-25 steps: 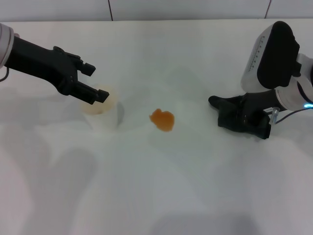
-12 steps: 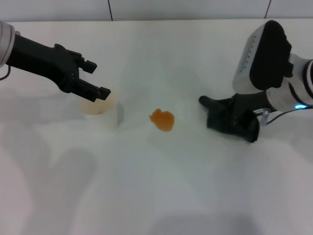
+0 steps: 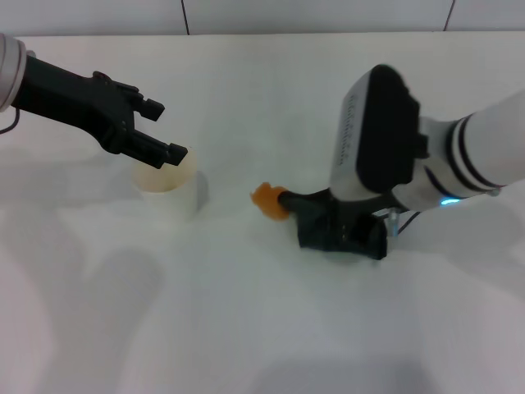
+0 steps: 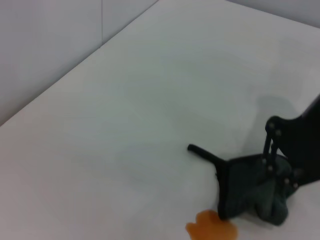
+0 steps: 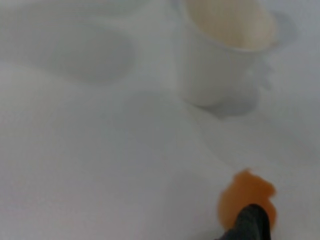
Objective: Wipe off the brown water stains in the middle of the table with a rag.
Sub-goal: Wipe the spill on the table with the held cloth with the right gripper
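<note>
The orange-brown stain lies mid-table; it also shows in the left wrist view and the right wrist view. The dark rag is bunched just above the white table, and its leading tip is above the stain's right edge. The rag also shows in the left wrist view. My right gripper is shut on the rag and holds it off the table; its wrist hides most of the fingers. My left gripper is open and empty, hovering over the white paper cup.
The paper cup stands left of the stain, about a cup's width away, and shows in the right wrist view. A tiled wall runs along the table's far edge.
My right gripper has carried the rag leftward above the table from the right side until its tip was above the stain. The left gripper has barely moved.
</note>
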